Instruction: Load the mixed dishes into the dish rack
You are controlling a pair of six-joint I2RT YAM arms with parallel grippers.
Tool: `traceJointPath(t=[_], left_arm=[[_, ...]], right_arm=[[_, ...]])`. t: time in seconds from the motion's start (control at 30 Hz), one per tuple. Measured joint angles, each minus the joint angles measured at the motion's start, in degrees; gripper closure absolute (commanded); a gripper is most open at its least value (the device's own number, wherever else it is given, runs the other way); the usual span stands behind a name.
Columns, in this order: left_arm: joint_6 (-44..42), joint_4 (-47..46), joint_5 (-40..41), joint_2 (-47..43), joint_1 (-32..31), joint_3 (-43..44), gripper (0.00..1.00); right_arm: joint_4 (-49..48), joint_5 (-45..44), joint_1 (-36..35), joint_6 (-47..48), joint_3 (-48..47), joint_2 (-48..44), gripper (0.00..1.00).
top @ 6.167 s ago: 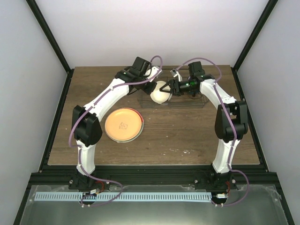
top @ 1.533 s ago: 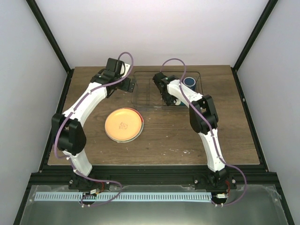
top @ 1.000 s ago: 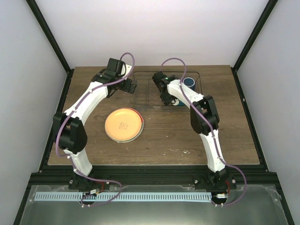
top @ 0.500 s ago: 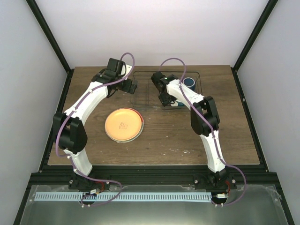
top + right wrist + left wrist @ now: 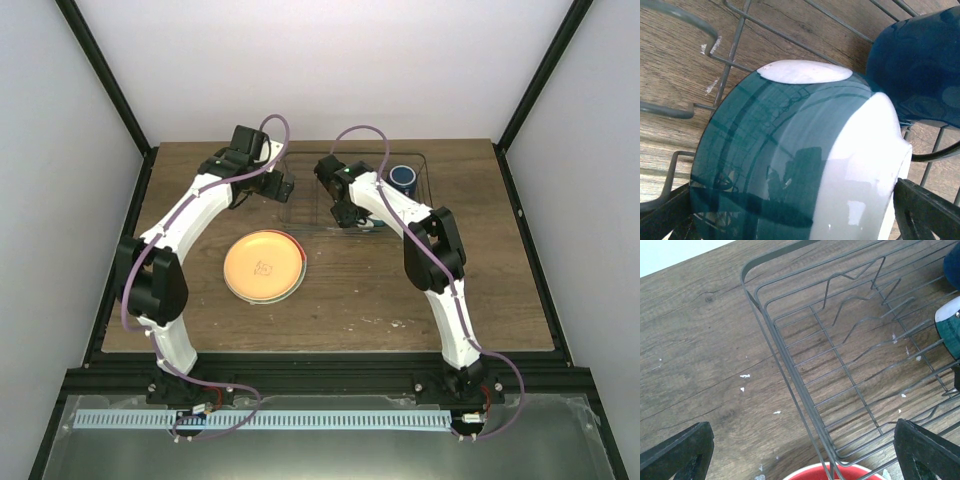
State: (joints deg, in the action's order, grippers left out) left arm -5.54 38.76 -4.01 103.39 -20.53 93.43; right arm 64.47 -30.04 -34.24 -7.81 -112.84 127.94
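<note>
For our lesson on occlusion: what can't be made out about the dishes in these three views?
Top view: the right arm hides almost all of the bowl.
Right wrist view: the bowl's inside faces away; the mug is cut off by the top and right edges.
Left wrist view: a red rim is cut off by the bottom edge, so which plate it is cannot be told.
</note>
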Motion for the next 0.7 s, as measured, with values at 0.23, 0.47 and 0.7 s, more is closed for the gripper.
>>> traceJointPath(t=[0.23,0.47,0.7], left_arm=[[-0.48,0.37,-0.02,0.31,0.0,0.0,0.0],[-0.66,0.7,-0.24,0.5,0.0,0.02,0.0],[-0.68,0.96,-0.83,0.92,0.0,0.24,0.0]], right_arm=[[0.83,-1.73,-0.09,-0.96,0.0,0.0,0.0],[2.34,-5.09,-0.11,-1.09,0.07,0.0,0.0],[1.64,-2.32,-0.13,-1.05,0.07,-0.17,0.0]])
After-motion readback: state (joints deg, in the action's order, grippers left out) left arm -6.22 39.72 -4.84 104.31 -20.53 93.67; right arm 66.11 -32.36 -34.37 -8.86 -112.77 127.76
